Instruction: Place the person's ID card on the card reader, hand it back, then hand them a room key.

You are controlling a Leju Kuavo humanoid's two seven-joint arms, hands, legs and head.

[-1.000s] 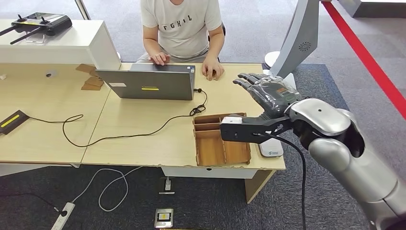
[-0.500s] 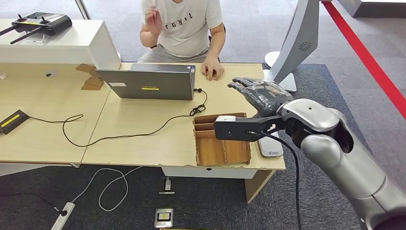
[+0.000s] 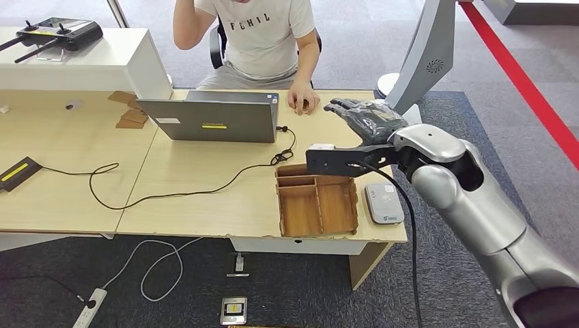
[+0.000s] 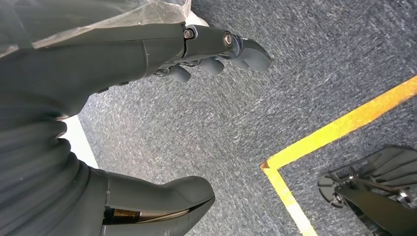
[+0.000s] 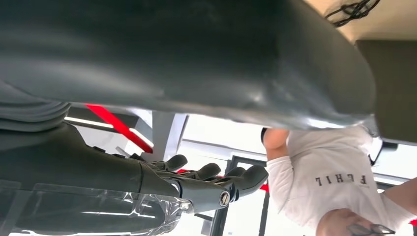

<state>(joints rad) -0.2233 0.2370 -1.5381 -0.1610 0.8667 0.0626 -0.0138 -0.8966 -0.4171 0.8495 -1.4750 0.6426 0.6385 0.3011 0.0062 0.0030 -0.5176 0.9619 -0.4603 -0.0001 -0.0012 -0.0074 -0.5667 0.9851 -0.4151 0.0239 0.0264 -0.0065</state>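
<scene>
Grey carpet lay under my left hand [image 4: 147, 54], which hung empty, fingers loosely apart. On the wooden desk [image 3: 205, 205] sat the card reader [image 3: 384, 203]. My right hand [image 3: 365, 117] hovered beyond, flat and empty, towards the person [image 3: 263, 41]; I couldn't spot any card.

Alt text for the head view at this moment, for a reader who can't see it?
The robot's right hand, open and empty, reaches over a wooden desk toward a seated person behind a laptop. Near the desk's front edge sit a wooden tray with compartments and a white card reader.
</scene>
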